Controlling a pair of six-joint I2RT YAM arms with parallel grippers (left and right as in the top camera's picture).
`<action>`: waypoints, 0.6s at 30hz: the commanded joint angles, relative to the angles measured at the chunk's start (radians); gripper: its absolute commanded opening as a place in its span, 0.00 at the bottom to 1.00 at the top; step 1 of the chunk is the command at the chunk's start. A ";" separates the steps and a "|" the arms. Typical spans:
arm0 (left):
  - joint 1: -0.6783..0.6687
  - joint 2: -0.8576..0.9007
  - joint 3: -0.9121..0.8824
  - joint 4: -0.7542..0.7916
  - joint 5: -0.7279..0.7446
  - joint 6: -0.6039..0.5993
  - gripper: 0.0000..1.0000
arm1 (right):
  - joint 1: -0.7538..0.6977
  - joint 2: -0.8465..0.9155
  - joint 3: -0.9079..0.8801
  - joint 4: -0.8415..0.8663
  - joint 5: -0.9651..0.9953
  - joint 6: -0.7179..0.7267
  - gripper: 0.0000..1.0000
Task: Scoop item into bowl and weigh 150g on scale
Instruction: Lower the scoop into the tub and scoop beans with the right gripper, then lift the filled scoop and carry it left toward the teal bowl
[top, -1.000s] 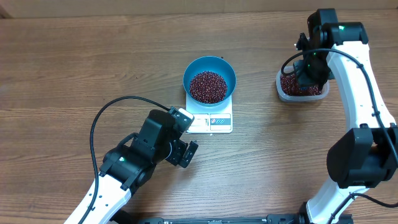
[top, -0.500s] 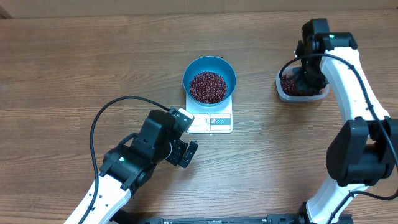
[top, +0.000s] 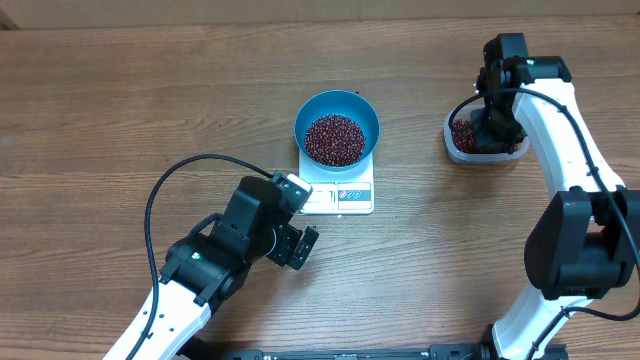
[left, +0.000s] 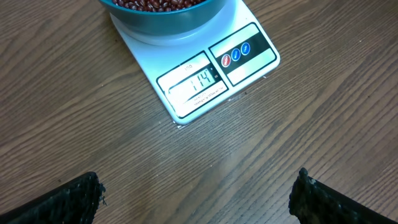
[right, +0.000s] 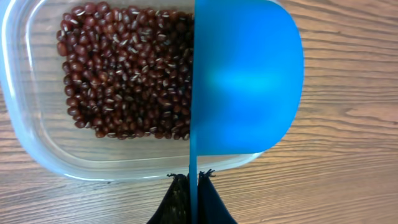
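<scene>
Right arm (top: 562, 130) leftward; beans (right: 124, 68) beyond jaws

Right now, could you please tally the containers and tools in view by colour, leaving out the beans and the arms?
Blue: 2 (bowl, scoop)
White: 1 (scale)
Clear: 1 (tub)
Total: 4

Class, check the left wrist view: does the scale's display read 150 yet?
No: the scale shows 114 on its display, with the blue bowl of beans resting on it.
</scene>
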 joint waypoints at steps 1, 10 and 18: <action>-0.005 0.007 -0.002 0.003 -0.007 0.012 1.00 | 0.000 0.004 -0.014 0.008 -0.059 -0.008 0.04; -0.005 0.007 -0.002 0.003 -0.007 0.012 1.00 | 0.056 0.017 -0.014 -0.017 -0.068 -0.038 0.04; -0.005 0.007 -0.002 0.003 -0.007 0.012 1.00 | 0.104 0.017 -0.014 -0.023 -0.093 -0.057 0.04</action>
